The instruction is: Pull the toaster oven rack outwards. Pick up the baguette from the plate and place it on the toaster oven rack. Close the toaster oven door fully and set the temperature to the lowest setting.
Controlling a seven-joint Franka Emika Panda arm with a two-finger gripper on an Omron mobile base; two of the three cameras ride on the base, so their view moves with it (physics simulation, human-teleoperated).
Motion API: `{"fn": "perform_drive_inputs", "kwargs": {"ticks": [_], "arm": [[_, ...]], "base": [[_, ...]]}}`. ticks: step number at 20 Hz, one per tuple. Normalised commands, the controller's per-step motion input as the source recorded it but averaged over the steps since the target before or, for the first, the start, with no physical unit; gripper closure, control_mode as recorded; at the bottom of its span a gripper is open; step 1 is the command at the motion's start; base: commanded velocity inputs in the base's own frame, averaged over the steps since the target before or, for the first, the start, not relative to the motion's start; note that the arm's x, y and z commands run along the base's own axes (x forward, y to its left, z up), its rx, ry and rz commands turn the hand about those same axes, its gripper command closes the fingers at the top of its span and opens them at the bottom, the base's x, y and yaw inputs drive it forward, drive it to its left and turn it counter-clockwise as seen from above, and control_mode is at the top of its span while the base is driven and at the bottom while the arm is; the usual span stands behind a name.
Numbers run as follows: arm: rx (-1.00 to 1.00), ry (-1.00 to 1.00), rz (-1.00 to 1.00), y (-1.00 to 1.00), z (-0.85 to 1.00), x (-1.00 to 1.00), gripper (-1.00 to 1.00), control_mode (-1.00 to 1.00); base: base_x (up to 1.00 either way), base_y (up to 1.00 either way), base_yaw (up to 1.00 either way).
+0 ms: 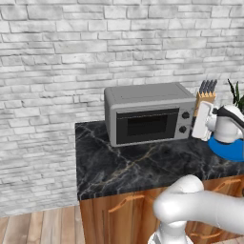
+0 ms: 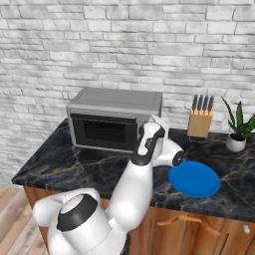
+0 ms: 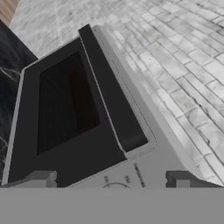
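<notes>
My pincer (image 3: 113,180) stands wide apart, gripping nothing, just before the knob panel of the boxy grey toaster oven (image 1: 147,113); its dark glass toaster oven door (image 1: 147,125) is shut, toward the marbled black counter's (image 1: 124,167) back edge; the round flat blue plate (image 2: 194,178) lies near its front edge.

Grey toaster oven (image 1: 148,113), door (image 1: 147,125) apparently shut

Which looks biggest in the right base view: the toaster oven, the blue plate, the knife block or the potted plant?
Largest to smallest as they look there:
1. toaster oven
2. plate, though it lies nearer the camera, which flatters it
3. knife block and potted plant look about alike, so I would not rank them.
</notes>
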Motion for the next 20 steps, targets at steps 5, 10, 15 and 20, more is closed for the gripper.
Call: {"fn": "perform_drive_inputs", "kwargs": {"ticks": [5,10,15,20], "arm": [[0.03,0.0,0.0,0.0,-0.11,0.2,-1.0,-1.0],[0.03,0.0,0.0,0.0,-0.05,0.24,-1.0,-1.0],[0.02,0.0,0.0,-0.03,-0.12,0.18,-1.0,-1.0],[0.03,0.0,0.0,-0.14,-0.18,0.15,-1.0,-1.0]], "base": [[0.0,0.0,0.0],[0.0,0.0,0.0],[0.0,0.0,0.0],[0.0,0.0,0.0]]}}
